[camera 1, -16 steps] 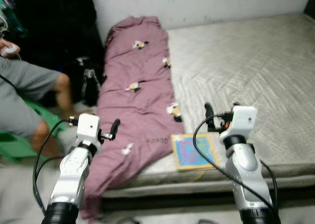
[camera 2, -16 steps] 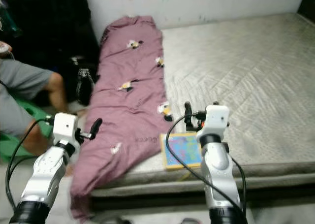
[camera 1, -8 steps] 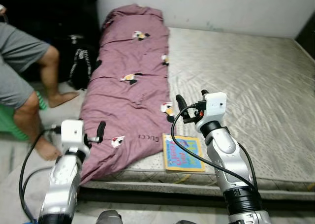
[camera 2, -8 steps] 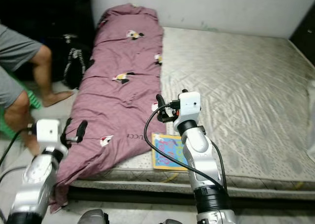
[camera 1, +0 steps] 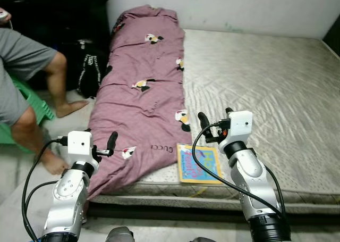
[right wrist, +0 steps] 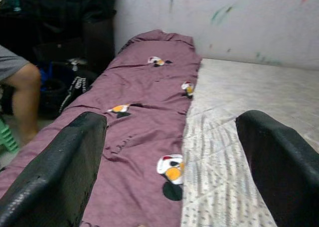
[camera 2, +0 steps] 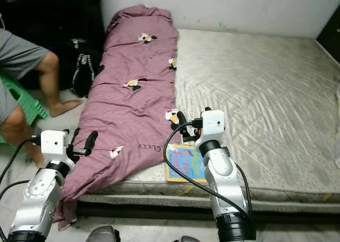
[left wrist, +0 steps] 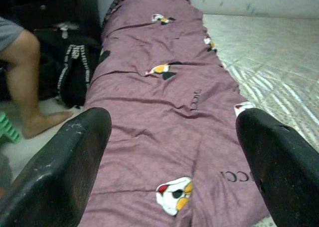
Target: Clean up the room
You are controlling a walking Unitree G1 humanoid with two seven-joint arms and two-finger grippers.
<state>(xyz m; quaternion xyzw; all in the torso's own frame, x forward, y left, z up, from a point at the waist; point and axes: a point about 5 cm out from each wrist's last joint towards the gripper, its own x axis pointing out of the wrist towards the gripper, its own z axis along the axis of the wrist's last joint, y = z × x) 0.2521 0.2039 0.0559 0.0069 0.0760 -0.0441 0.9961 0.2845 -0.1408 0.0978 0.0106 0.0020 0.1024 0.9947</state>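
Both pincers are raised in front of the robot at the near edge of the bed, and each stands wide with nothing between its fingers. Left pincer (camera 1: 109,142) hovers over the hanging near corner of the blanket; right pincer (camera 1: 215,124) hovers high above the book, by the blanket's right edge.

One mattress (camera 1: 276,88), bare and grey with a quilted diamond pattern, takes up most of the scene and runs back to a pale wall (camera 1: 239,8) marked with a few green smudges. One purple blanket (camera 1: 143,98), printed with small cartoon figures and the letters "GUCCI" near its lower end, lies in a long strip down the left side of the mattress; its near corner spills off the bed toward the floor. One thin book (camera 1: 199,163) with a yellow border and a bright blue and pink cover lies flat at the front edge of the mattress, just beside the blanket's lower right corner.

Left of the bed, one black bag (camera 1: 87,72) with a black-and-white strap stands on the floor (camera 1: 64,122) against dark furniture. One person (camera 1: 24,88) in grey sits there on a green stool (camera 1: 37,101), bare legs and feet on the floor.
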